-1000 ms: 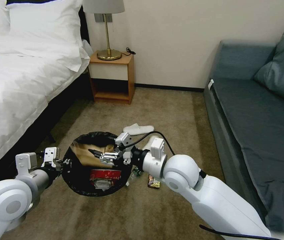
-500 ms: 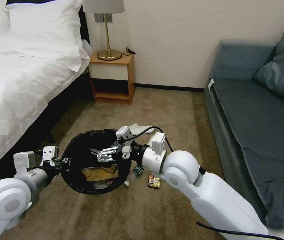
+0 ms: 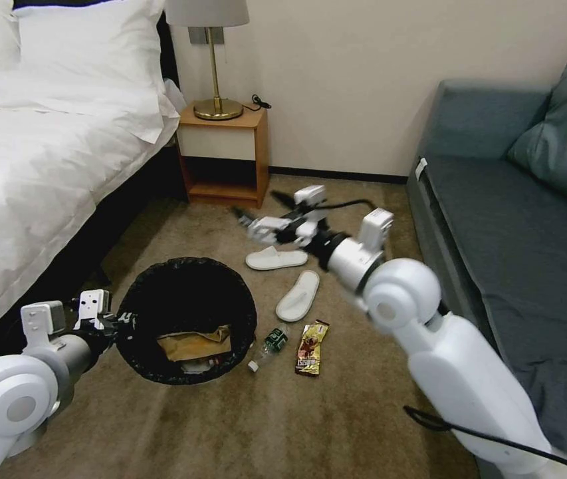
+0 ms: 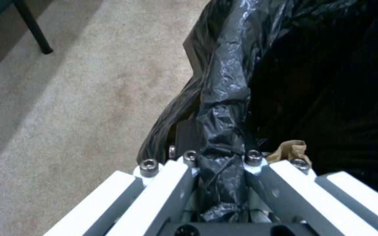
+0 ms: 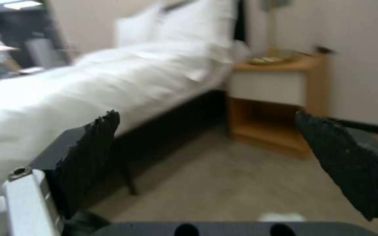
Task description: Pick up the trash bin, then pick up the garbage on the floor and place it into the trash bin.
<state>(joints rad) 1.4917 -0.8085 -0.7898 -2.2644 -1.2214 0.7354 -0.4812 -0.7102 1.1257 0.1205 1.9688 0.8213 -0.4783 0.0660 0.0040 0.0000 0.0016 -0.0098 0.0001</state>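
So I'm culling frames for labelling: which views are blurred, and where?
Head view: right gripper and forearm smeared, the room sharp. Right wrist view: bed and nightstand blurred throughout. Left wrist view: left gripper on the bin liner reads clearly.

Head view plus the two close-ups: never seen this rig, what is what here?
It is a wheeled robot with two white arms in a bedroom. The wide picture comes from its head, looking down at the carpet; the close-ups come from cameras on each wrist. The left tool is shut on the rim of the trash bin, which is lined with a black bag; a brown paper bag lies inside. The right tool is open and empty, raised above the white slippers. On the floor beside the bin lie a small green bottle and a gold-brown snack wrapper.
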